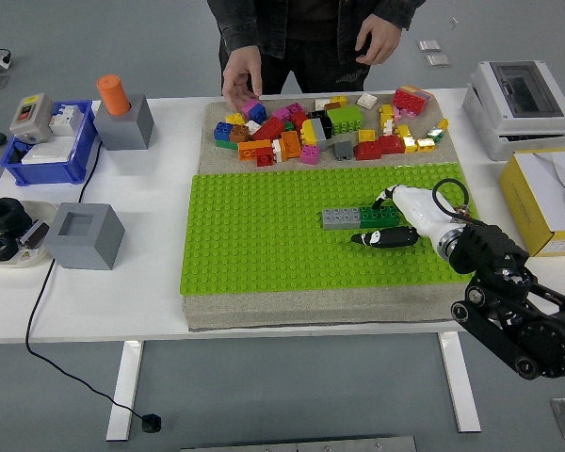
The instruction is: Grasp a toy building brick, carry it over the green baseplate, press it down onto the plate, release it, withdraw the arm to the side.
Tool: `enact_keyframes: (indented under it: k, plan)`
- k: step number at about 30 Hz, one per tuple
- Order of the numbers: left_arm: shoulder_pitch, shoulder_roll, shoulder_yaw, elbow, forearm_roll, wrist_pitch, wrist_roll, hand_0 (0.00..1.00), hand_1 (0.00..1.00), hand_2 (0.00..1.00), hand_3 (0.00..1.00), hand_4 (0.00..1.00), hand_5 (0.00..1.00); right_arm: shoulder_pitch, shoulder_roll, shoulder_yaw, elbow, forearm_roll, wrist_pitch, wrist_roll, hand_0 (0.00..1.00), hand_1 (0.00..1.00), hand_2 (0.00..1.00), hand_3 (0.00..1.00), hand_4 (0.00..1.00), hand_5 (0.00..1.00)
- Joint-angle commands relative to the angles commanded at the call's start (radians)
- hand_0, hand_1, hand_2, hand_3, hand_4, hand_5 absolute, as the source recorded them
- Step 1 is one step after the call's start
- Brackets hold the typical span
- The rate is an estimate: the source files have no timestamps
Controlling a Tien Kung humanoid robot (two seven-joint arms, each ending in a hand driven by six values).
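Right hand point(388, 222) has open fingers around small green plastic brick point(379, 217) seated beside grey brick point(341, 218) on green studded baseplate point(264, 240); catching it while withdrawing could lift it off.

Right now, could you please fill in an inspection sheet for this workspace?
Surface: white table; grey mat under the green baseplate.
Job's things: green brick on the baseplate, touching a grey brick on its left; loose brick pile behind.
Clutter: blue bin, two grey blocks, orange cylinder, boxes at right.
Hands: right robot hand at the green brick, fingers around it; left not in view. Person's hand over the pile.
Cables: black cable off the left edge.
Surroundings: grey floor.
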Motion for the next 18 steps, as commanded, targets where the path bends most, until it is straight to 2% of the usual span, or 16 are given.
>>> enact_keyframes:
  k: [12,18]
  plan:
    - [0.0,-0.001,0.0,0.0,-0.001,0.0,-0.001,0.655,0.639,0.631,0.644,0.71,0.188,-0.001,0.003,0.001,-0.001,-0.005,-0.002,0.001,0.807,0.823,0.877,0.626,0.966,0.655]
    - [0.002,-0.001,-0.001,0.0,-0.001,0.001,-0.001,0.655,0.639,0.631,0.644,0.711,0.192,-0.005,-0.005,0.016,0.027,0.001,-0.024,0.018,0.807,0.821,0.876,0.625,0.957,0.649]
